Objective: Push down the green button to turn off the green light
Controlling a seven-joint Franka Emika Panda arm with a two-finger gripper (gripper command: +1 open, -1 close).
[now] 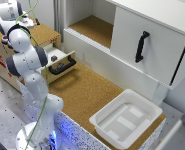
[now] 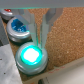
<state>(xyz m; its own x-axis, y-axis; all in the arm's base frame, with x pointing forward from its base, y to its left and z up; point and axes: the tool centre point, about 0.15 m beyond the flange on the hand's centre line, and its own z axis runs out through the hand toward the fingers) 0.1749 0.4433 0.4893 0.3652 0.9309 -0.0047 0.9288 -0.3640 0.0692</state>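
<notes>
While the green button [image 2: 31, 56] glows brightly in the wrist view, its round lit cap sits in a silver ring just below the two pale fingers [image 2: 46, 26] of the tool [image 2: 36, 25], which hang above it, blurred by closeness; the fingers stand a narrow gap apart with nothing between them, and whether their tips touch the button cannot be told. Behind the green button, further along the same cork surface [image 2: 65, 35], lies a blue button [image 2: 18, 27] in a similar silver ring, and a third button [image 2: 7, 12] shows at the edge, its cap red. In the exterior view the white Panda arm [image 1: 29, 60] rises from its base [image 1: 34, 137] at the lower part of the exterior view's left and bends back over a wooden box [image 1: 42, 35] topped with cork, where the tool itself is hidden behind the arm's upper links. A drawer [image 1: 62, 61] with a black handle stands pulled out of that box. On the cork counter [image 1: 87, 90] rests an open white plastic bin [image 1: 126, 119] toward the exterior view's right, and beyond it stands a white cabinet [image 1: 147, 40] whose door carries a black handle [image 1: 141, 46].
</notes>
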